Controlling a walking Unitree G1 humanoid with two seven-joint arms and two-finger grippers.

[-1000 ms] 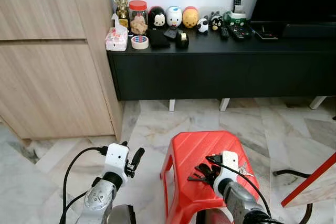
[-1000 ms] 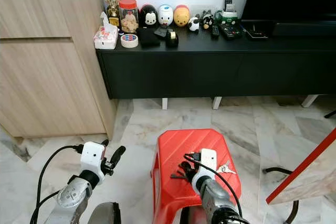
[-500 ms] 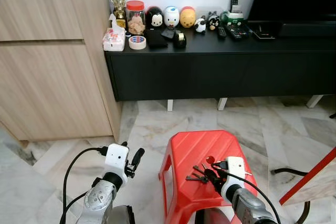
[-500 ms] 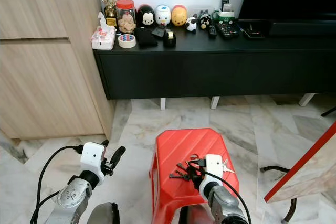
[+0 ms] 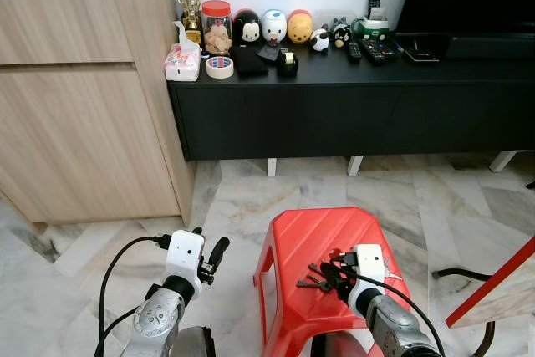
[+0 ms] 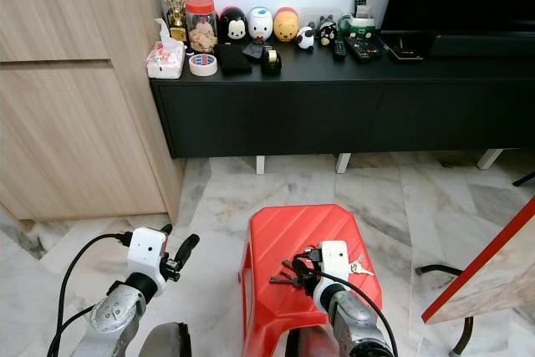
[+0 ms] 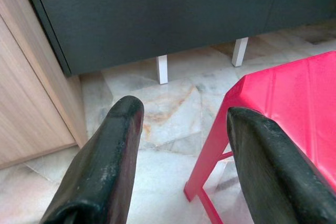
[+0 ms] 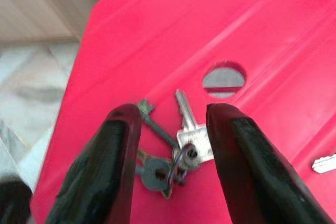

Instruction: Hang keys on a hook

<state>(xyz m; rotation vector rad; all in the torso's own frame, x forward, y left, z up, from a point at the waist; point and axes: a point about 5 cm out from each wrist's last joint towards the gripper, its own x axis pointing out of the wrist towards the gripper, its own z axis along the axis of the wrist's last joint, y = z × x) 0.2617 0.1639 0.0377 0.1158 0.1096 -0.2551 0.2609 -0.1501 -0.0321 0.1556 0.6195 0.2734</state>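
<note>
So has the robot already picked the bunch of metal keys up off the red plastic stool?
No, the bunch of metal keys lies flat on the red plastic stool, between the right gripper's open fingers.

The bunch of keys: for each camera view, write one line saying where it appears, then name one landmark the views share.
Left eye view: bunch of keys on the red stool, at the tips of the right gripper.
Right eye view: keys on the stool top, at that gripper's tips.
Left wrist view: no keys, just the stool's edge.
Right wrist view: keys between the open fingers.
Shared landmark: the red stool.
</note>
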